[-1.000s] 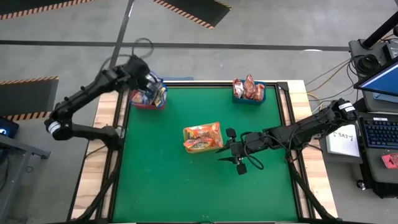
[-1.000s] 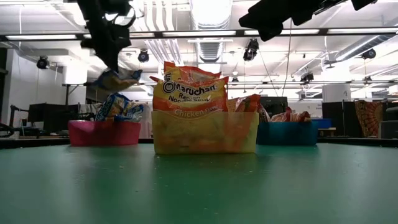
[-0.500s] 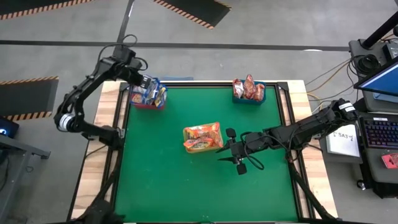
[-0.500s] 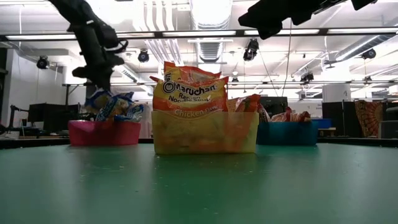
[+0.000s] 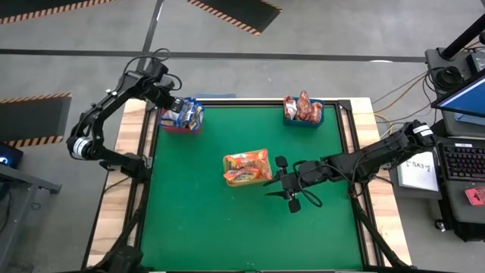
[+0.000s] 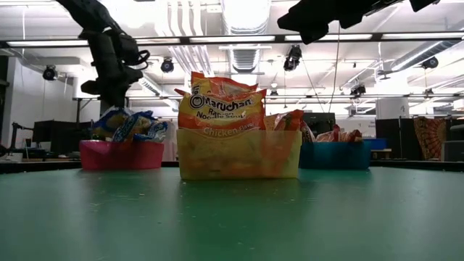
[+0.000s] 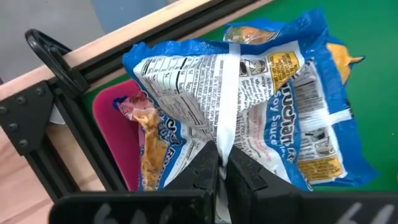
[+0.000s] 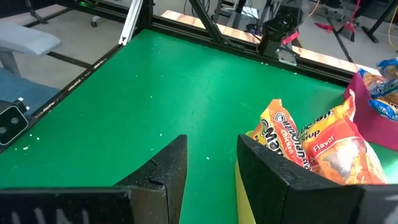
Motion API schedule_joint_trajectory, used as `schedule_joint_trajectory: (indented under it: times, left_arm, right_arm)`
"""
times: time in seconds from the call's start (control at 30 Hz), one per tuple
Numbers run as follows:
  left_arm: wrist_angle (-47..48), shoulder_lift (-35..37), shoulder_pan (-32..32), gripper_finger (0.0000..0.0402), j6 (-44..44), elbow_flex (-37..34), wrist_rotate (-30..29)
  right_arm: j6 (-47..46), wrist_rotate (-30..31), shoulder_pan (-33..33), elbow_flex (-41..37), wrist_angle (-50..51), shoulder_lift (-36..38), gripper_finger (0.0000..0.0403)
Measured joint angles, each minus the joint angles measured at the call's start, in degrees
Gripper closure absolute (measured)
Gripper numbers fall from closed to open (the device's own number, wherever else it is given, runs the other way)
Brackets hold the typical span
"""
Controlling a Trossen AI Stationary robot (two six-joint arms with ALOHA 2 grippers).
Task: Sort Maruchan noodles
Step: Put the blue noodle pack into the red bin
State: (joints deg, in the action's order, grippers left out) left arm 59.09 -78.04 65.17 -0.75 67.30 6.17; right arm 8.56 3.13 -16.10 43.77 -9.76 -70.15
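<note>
My left gripper is at the table's far left corner, over the red bin, shut on a blue-and-silver noodle packet. That packet lies on other blue packets in the bin. Orange packets stand in a yellow bin at mid-table. Red packets stand in a blue bin at the far edge. My right gripper hovers open and empty just right of the yellow bin. My left gripper pinches the packet's white back seam between its two fingers, near the packet's middle. The fingers come from above, slanting down. The packet rests printed back up on the other packets in the red bin.
Black frame rails and a wooden border edge the green mat. Open green mat lies toward the near edge. A desk with a keyboard stands beyond the table's right side.
My left gripper has gone down and toward the table's far left corner with the blue-and-silver packet. The packet hung clear above the red bin a second ago and now lies on the packets in it. My right gripper has kept still.
</note>
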Motion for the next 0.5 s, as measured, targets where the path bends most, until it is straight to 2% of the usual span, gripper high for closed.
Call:
schedule_joint_trajectory:
  times: [0.5]
  left_arm:
    - [-3.79,-1.23,-1.38,0.0401,3.50,-2.53,-4.81]
  right_arm:
    - [-0.64,0.01,0.28,0.00,-0.03,0.02,0.0273]
